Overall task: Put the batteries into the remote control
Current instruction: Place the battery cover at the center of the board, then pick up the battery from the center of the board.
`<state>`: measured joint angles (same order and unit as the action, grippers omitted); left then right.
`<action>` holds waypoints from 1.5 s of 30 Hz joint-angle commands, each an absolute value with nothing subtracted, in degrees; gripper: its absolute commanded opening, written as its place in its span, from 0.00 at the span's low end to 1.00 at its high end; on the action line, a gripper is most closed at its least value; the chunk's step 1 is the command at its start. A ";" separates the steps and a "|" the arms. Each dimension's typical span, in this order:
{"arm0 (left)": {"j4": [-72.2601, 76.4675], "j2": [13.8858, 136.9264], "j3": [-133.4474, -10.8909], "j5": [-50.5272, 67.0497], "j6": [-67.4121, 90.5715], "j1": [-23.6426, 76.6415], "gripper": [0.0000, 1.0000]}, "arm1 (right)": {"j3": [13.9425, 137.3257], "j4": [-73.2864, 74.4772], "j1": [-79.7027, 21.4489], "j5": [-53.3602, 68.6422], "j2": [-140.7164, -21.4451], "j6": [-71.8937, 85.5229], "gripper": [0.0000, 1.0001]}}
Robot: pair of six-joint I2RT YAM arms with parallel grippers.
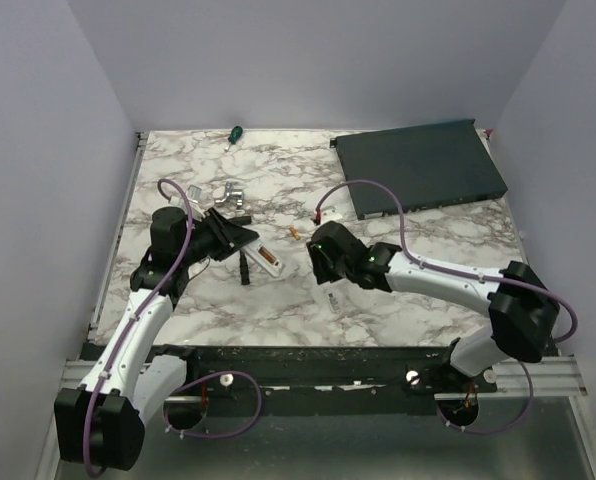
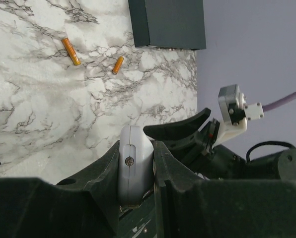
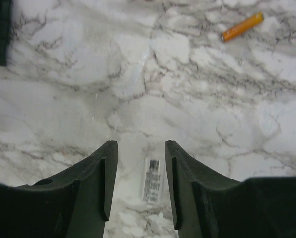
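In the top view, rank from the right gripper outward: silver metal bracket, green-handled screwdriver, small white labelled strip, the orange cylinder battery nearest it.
1. small white labelled strip, just under the right gripper.
2. orange cylinder battery, up-left.
3. silver metal bracket, farther left.
4. green-handled screwdriver, at the back edge.

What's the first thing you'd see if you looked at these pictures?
The left gripper pinching the white remote control, low in the left wrist view. Two orange batteries lie loose on the marble table beyond it, and a big dark box sits at the table's far right corner.
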<state>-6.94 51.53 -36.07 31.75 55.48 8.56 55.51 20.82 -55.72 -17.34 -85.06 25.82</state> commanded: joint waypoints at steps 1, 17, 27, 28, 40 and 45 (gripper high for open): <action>-7.47 49.35 -35.68 33.50 54.00 7.15 0.00 | 61.29 14.86 -50.70 -14.43 -91.97 20.55 0.46; -7.33 47.51 -32.81 39.17 53.11 4.40 0.00 | 83.40 13.15 -46.76 -7.91 -116.48 10.66 0.48; -6.77 45.09 -32.05 40.91 52.41 3.97 0.00 | 86.07 12.49 -45.47 -8.84 -121.27 8.58 0.48; -6.61 45.09 -32.03 41.04 52.49 4.00 0.00 | 86.32 12.46 -45.42 -8.69 -121.72 8.41 0.48; -3.25 44.14 -33.00 45.01 52.91 3.96 0.00 | 88.13 13.72 -44.47 -8.17 -124.89 7.11 0.41; 5.32 44.06 -32.13 51.01 54.34 3.96 0.00 | 86.47 13.95 -44.47 -7.50 -124.74 6.74 0.26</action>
